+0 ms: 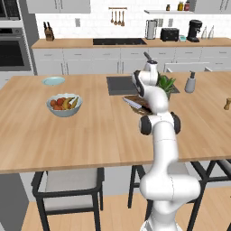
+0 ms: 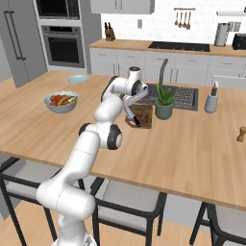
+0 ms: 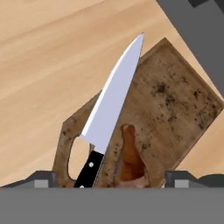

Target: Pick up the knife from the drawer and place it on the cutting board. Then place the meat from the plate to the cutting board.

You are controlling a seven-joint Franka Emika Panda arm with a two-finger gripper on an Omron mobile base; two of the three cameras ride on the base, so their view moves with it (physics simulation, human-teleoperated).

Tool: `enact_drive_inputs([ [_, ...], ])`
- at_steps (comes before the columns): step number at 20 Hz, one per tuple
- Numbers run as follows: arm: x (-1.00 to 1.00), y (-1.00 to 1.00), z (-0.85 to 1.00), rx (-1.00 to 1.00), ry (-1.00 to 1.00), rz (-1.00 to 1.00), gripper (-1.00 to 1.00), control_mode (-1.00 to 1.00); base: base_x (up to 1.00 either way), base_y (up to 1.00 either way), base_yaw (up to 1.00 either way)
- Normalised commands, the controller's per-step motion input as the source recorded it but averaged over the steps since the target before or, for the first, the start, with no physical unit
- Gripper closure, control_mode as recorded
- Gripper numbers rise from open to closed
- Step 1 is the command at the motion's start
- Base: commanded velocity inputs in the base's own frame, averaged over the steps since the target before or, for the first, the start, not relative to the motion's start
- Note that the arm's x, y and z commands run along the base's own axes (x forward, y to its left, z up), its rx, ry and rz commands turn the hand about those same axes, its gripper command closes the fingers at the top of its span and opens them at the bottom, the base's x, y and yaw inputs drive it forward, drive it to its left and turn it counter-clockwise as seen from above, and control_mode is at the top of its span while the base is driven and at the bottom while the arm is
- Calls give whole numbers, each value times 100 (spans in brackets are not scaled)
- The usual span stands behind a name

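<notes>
Now the end effector point(image 3: 112, 179) hangs over the cutting board point(image 3: 175, 105), jaws spread wide and gripping nothing; both tips sit at the bottom corners of the hand view, well apart. Between them, slightly left of centre, the knife point(image 3: 111, 105) lies flat on the board: black handle nearest the end effector, silver blade running away from it with the tip reaching past the board's far edge. Just right of the handle, touching the board, the meat point(image 3: 130, 159) rests directly below the end effector. In the base views the board point(image 2: 143, 115) lies on the wooden tabletop point(image 1: 90, 131) under the hand. Far left of the end effector, the plate point(image 1: 53, 81) sits bare on the tabletop, with a fruit bowl point(image 1: 64, 104) near it.
</notes>
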Motion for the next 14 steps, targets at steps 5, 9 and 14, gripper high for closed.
enact_drive_inputs([
  [5,-100,20,24,3,-9,-4,-100,-100,0,0,0],
  [9,-100,41,2,11,13,-15,-100,-100,0,0,0],
  [14,-93,44,25,12,23,-14,-100,-100,0,0,0],
])
